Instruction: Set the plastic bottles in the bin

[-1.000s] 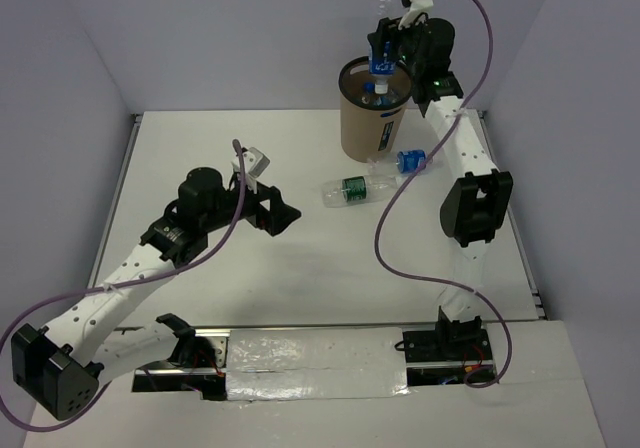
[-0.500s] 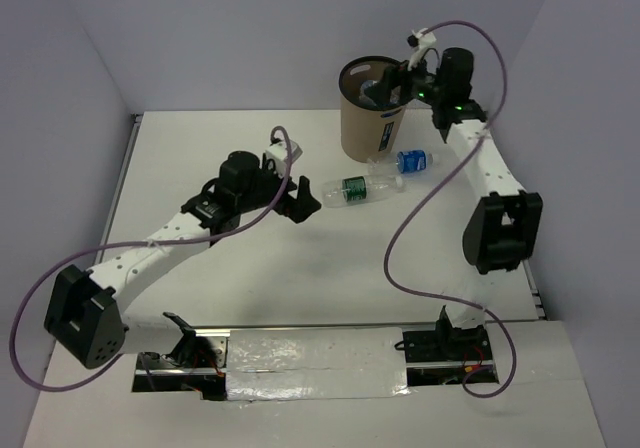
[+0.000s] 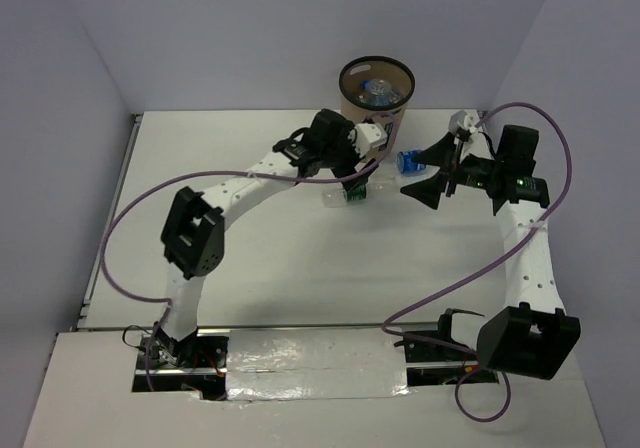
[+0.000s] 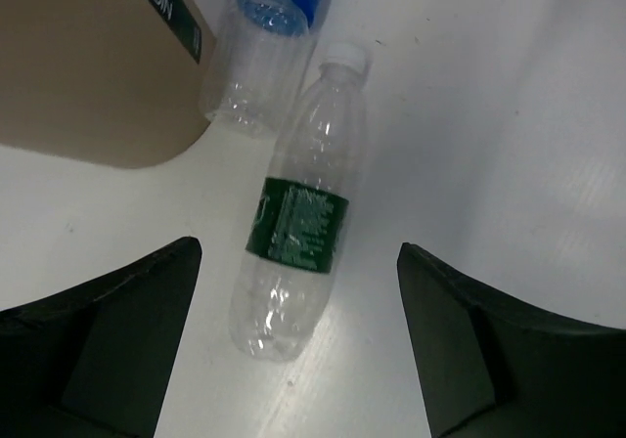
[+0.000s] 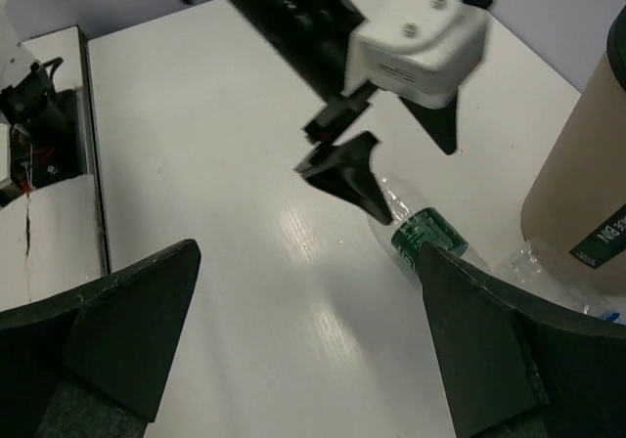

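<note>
- One left gripper [image 3: 362,181] [image 4: 298,252], at the end of the left arm stretched across the table [image 3: 250,268] to a spot before the bin. Jaws spread wide. In the wrist view its fingers [image 4: 117,330] stand either side of the green-label bottle's lower half, clear of it. Nothing is held.
- One green-label bottle [image 3: 350,195] [image 4: 298,228] [image 5: 425,235], lying flat on the table under the left gripper. Clear body, dark green label around the middle. White cap [image 4: 347,55] points toward the blue-label bottle.
- One bin [image 3: 352,113] [image 4: 88,66] [image 5: 587,184], tan, round, upright at the far side of the table, with a dark rim and a small dark label reading "BIN" low on its side.
- One bottle in the bin [image 3: 377,93], blue label showing through the open top. Whether more lie beneath cannot be told.
- One blue-label bottle [image 3: 408,161] [image 4: 259,57], lying on the table just beside the foot of the bin, between the green-label bottle's cap end and the right gripper. Whether it touches the green-label bottle cannot be told.
- One right gripper [image 3: 422,175], high over the table, just right of the blue-label bottle and facing the left gripper. Jaws spread wide, with fingers [image 5: 489,360] far apart and nothing between them.
</note>
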